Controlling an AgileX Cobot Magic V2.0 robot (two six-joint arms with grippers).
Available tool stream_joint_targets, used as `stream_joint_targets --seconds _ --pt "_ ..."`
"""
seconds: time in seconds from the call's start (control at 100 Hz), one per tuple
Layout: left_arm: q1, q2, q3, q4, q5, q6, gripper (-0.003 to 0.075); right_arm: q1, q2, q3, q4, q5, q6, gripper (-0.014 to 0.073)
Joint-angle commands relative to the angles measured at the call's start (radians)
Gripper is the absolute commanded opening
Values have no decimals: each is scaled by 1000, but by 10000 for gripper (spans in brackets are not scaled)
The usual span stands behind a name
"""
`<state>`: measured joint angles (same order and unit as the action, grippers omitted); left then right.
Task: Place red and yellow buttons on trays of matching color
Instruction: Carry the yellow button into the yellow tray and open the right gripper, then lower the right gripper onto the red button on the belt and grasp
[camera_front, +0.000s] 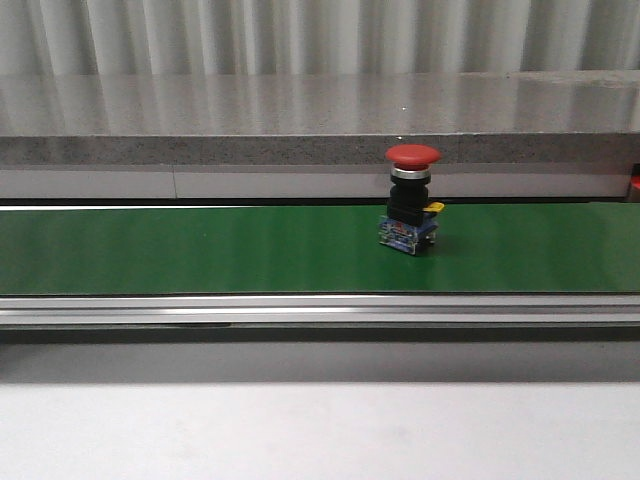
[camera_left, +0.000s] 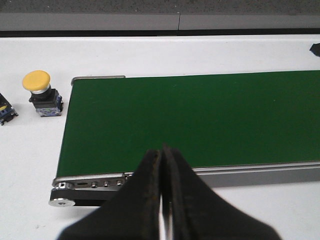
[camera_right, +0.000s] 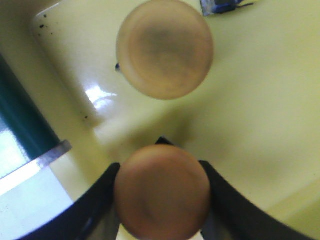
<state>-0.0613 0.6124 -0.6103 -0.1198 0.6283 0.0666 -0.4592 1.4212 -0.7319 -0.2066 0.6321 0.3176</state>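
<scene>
A red button (camera_front: 411, 200) stands upright on the green conveyor belt (camera_front: 200, 250), right of centre, with no gripper near it in the front view. In the right wrist view my right gripper (camera_right: 162, 192) is shut on a yellow button (camera_right: 162, 190), its fingers against both sides of the cap, just above the yellow tray (camera_right: 250, 100). A second yellow button (camera_right: 165, 49) stands in that tray. My left gripper (camera_left: 163, 152) is shut and empty over the belt's near rail (camera_left: 260, 172). Another yellow button (camera_left: 39, 90) stands on the white table beside the belt's end. I cannot make out a red tray.
A further button body (camera_left: 5, 111) shows at the edge of the left wrist view, next to the yellow one. A small blue part (camera_right: 222, 6) lies in the yellow tray. A grey stone ledge (camera_front: 300, 110) runs behind the belt. A small red patch (camera_front: 634, 183) shows at the far right.
</scene>
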Motion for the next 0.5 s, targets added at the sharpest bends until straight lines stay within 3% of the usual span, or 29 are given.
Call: stream_joint_targets --seconds 0.0,0.1,0.19,0.49 --pt "-5 0 -25 -8 -73 -7 -20 -8 -23 -26 -24 -21 2 321" --pt "-5 0 -25 -8 -73 -7 -20 -8 -23 -26 -24 -10 2 478" --pt "-5 0 -25 -8 -73 -7 -20 -8 -23 -26 -24 3 2 568" --pt "-5 0 -25 -8 -73 -7 -20 -8 -67 -80 -24 105 2 600"
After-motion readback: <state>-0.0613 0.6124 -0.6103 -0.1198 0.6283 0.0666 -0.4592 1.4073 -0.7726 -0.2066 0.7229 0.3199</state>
